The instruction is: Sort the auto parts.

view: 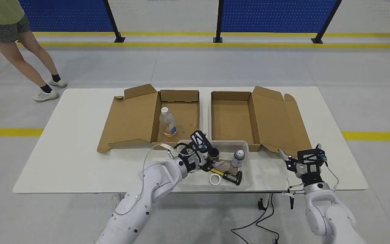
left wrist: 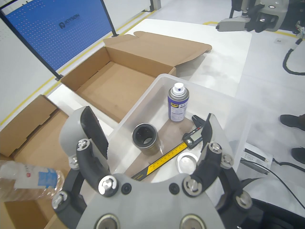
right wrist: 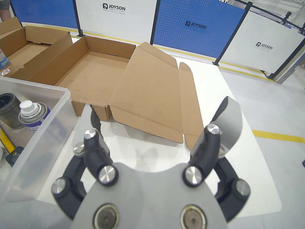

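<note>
Steel sleeve [left wrist: 145,141] in bin [left wrist: 138,106]: likely heavy, rigid, slick; grip across outer wall. Left claw [left wrist: 149,114] spread nearby; right claw [right wrist: 158,103] spread.

The left gripper [left wrist: 149,115] and right gripper [right wrist: 157,103] both hover well above the table with fingers [left wrist: 93,125] spread wide.

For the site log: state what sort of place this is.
Probably a robot test hall or workshop: perforated partition panels fence the area, yellow floor lines mark it, and a white table carries open cardboard boxes and a clear bin.
</note>
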`<action>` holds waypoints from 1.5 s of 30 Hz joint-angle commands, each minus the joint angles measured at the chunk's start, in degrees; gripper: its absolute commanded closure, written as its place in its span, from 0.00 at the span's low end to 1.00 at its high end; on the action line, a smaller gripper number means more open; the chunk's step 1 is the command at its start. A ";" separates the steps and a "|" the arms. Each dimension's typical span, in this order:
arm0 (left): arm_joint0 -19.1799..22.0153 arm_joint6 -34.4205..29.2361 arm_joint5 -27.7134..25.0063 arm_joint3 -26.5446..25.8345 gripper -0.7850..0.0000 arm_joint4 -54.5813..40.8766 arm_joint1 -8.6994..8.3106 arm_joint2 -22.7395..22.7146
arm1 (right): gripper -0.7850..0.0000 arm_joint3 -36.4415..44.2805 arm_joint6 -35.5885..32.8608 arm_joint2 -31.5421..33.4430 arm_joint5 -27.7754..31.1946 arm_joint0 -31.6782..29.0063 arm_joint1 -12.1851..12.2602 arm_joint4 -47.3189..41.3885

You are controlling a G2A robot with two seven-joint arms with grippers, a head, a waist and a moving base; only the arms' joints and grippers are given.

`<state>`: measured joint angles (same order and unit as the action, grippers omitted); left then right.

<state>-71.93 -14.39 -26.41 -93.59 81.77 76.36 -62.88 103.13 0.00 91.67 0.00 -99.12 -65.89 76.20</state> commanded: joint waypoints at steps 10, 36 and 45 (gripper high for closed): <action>-5.44 1.69 3.93 -5.67 0.00 0.96 -1.97 -11.01 | 0.00 0.22 -0.32 -0.22 0.75 0.51 0.00 0.59; -10.94 3.05 5.69 -7.59 0.00 -0.67 -4.10 -25.57 | 0.00 8.82 -26.53 -11.63 18.56 9.15 -0.12 -4.29; -10.94 3.05 5.69 -7.59 0.00 -0.67 -4.10 -25.57 | 0.00 7.58 -32.02 -15.06 14.81 11.82 -0.71 -8.42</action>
<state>-82.86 -11.33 -20.72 -101.18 81.10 72.26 -88.45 110.70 -32.07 76.59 14.78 -87.30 -66.61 67.76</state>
